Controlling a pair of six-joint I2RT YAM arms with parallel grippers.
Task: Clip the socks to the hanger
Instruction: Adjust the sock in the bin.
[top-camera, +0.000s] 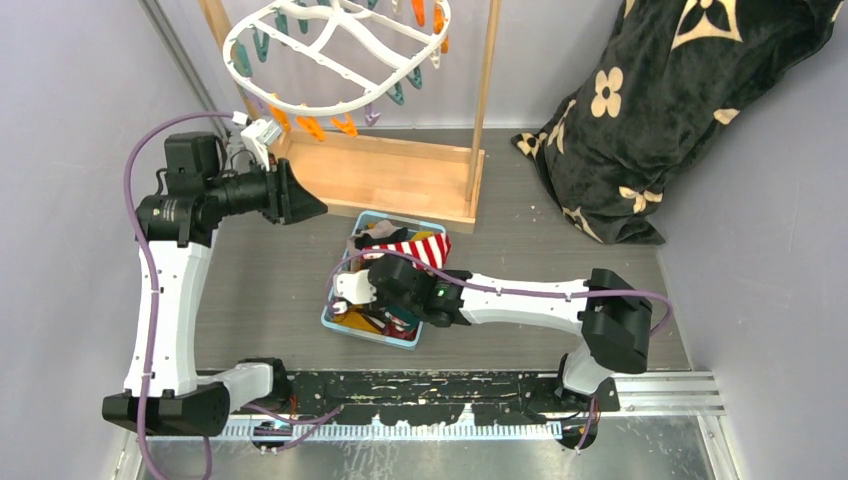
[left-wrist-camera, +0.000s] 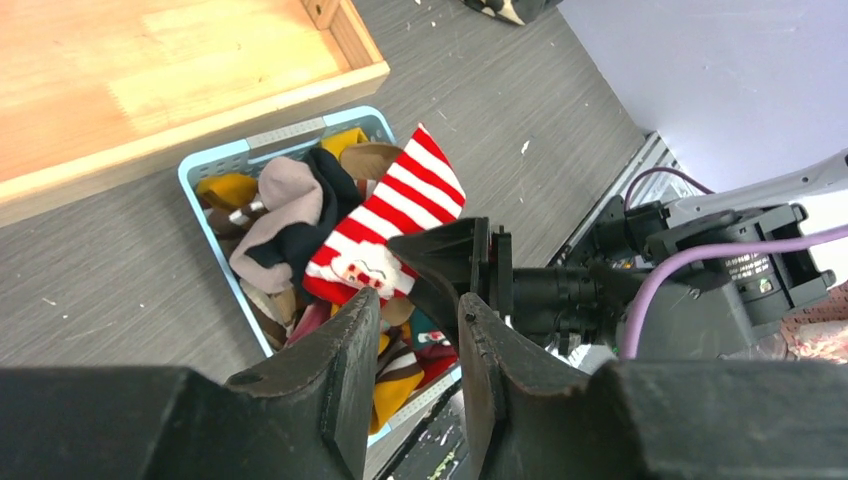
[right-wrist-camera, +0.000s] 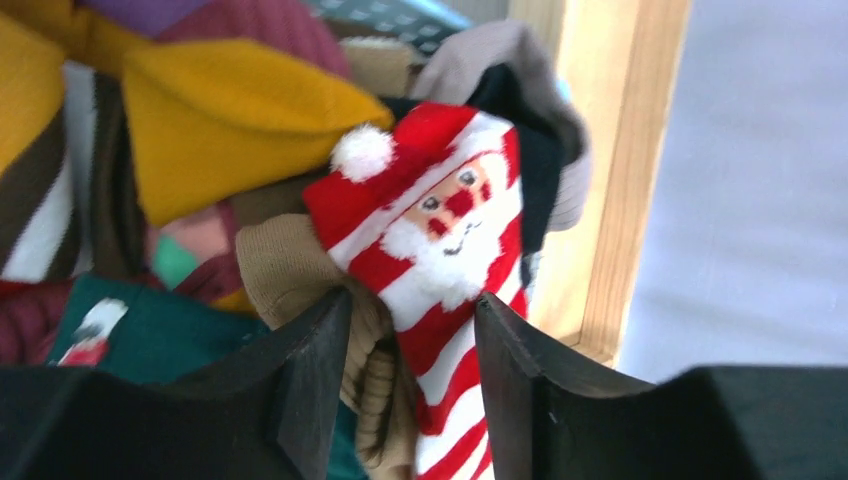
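The white oval hanger (top-camera: 330, 105) with orange and teal clips hangs at the back, inside a wooden frame. Several socks fill a light blue basket (top-camera: 372, 335) at the table's middle. My right gripper (top-camera: 385, 275) reaches into the basket. In the right wrist view its open jaws (right-wrist-camera: 412, 310) are closing around a red-white striped Santa sock (right-wrist-camera: 450, 230), with a tan sock (right-wrist-camera: 285, 260) lying beside it. Mustard (right-wrist-camera: 230, 110) and teal (right-wrist-camera: 150, 340) socks lie around them. My left gripper (top-camera: 312, 205) is open and empty, raised below the hanger's left rim. From there it looks down on the striped sock (left-wrist-camera: 400, 200).
The wooden stand's base board (top-camera: 380, 170) lies just behind the basket, with its uprights (top-camera: 485, 90) beside the hanger. A black flower-patterned blanket (top-camera: 660, 100) is heaped at the back right. Grey walls close both sides. A metal rail (top-camera: 660, 390) runs along the near edge.
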